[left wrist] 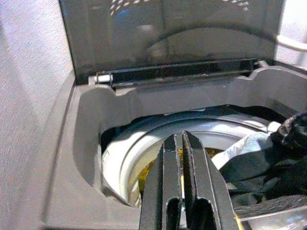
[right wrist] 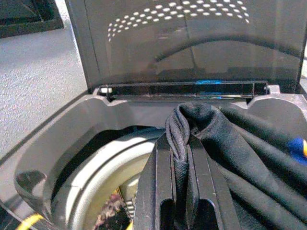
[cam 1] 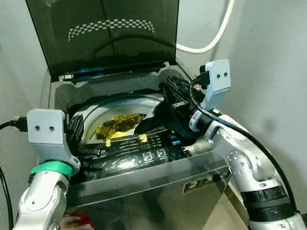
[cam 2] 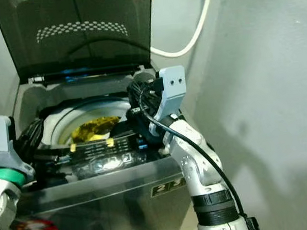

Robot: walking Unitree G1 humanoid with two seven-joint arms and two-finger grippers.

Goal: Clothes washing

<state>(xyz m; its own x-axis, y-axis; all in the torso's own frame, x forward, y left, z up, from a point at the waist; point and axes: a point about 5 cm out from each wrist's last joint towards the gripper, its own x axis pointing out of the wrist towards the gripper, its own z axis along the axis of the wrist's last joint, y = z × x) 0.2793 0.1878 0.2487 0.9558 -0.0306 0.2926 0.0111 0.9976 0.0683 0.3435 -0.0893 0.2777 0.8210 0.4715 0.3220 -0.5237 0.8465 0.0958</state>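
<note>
Right gripper (right wrist: pixel 184 158) jaws clamped on black garment (right wrist: pixel 249 153) over open washer (cam 1: pixel 57 98); left gripper (left wrist: pixel 182 143) jaws together; yellow cloth (cam 1: pixel 118 124) in drum.

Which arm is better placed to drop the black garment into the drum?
The right: its gripper already pinches the black garment above the drum. The left gripper is shut and empty.

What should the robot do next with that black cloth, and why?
Probably lower the right gripper into the drum and open it. Its fingers pinch the black cloth above the open washer, where a yellow garment already lies.
</note>
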